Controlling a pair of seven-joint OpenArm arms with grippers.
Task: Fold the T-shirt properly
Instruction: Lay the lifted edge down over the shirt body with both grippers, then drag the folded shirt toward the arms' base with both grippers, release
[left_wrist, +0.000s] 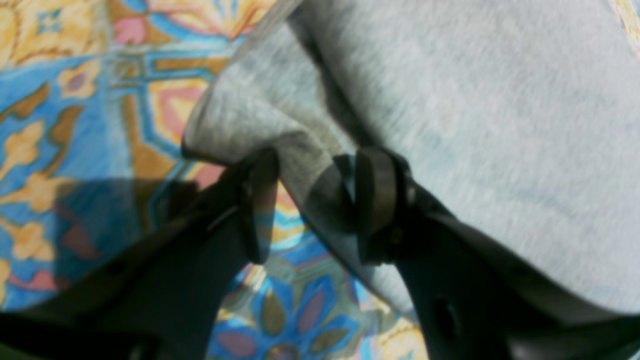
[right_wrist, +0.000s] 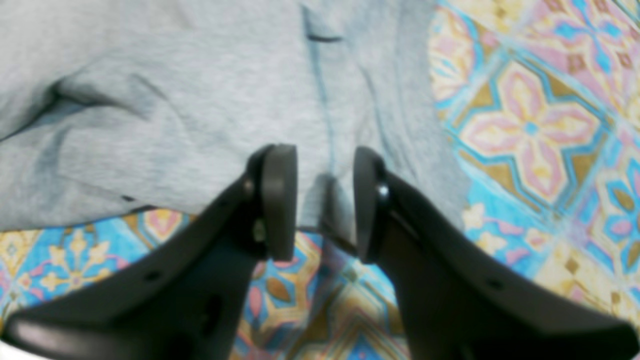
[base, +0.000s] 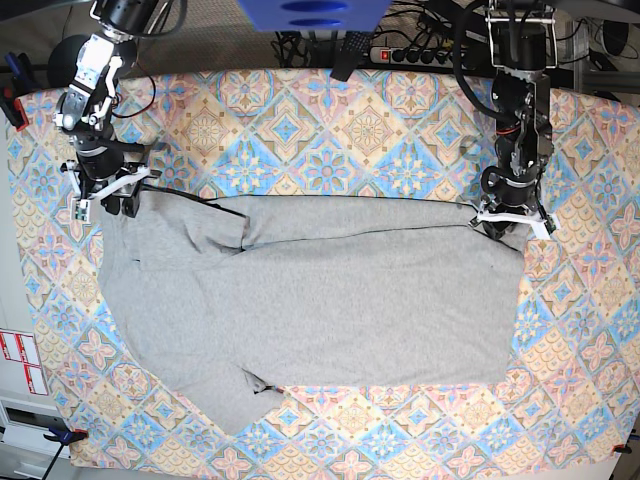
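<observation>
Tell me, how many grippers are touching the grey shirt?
1. The left gripper is closing on the T-shirt at its top corner on the base view's right; the right gripper hovers over the opposite top corner.

The plain heather-grey short-sleeved cotton T-shirt (base: 320, 300) lies spread nearly flat, lengthwise across the middle of the table. Its far edge is folded over, and one sleeve sticks out at the near-left corner.

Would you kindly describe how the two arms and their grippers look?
Both arms are black with silver joints and loose black cables. The left gripper and the right gripper each have two curved matte-black fingers ending in flat rounded pads. White brackets sit at the wrists in the base view.
</observation>
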